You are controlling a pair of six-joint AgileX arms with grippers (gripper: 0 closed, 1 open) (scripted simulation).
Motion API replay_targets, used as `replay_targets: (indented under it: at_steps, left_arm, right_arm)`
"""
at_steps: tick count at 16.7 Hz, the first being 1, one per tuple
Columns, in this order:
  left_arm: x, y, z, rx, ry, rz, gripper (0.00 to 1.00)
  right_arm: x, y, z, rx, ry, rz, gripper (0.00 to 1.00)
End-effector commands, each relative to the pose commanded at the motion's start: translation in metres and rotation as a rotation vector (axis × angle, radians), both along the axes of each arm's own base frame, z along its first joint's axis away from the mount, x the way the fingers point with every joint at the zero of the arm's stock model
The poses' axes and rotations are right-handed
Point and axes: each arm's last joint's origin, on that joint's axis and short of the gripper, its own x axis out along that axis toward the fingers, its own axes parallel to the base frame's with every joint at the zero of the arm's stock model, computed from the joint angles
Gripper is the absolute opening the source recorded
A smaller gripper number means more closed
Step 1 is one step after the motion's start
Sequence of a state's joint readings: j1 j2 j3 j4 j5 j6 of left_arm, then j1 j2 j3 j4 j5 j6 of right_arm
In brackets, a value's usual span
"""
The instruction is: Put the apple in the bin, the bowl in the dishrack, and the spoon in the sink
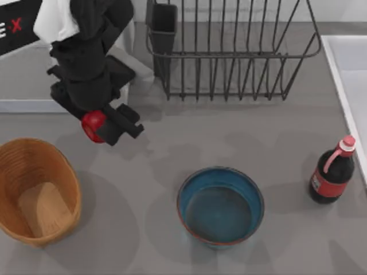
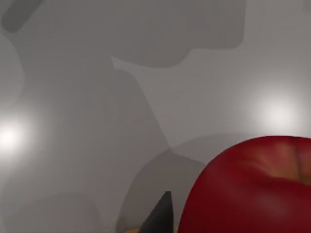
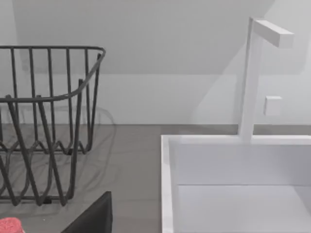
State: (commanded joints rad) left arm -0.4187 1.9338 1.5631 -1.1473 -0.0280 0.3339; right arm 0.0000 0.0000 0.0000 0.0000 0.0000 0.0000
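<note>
The apple was clamped in the left gripper, carried above the bench near the bin, presumably for dropping in. The bowl sat untouched. The right gripper's state could not be told.

Even, bright, soft light covers the grey tabletop. Faint overlapping shadows spread around the bowl and the bin, hinting at several lamps overhead. In the left wrist view two pale glare spots glow at 3 and 9 o'clock, and the close apple looks soft-edged.
</note>
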Motion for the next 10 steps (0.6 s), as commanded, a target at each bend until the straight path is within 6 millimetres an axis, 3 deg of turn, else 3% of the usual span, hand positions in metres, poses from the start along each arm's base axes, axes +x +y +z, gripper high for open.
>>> replay_targets:
  at_steps: [6, 10]
  left_arm:
    - [-0.0002, 0.0000, -0.0017, 0.011, 0.007, -0.031, 0.00]
    - [-0.0043, -0.0010, -0.0003, 0.063, 0.033, -0.212, 0.00]
  right_arm:
    - [0.0000, 0.0000, 0.0000, 0.000, 0.000, 0.000, 1.00]
    - [0.0000, 0.0000, 0.0000, 0.000, 0.000, 0.000, 1.00]
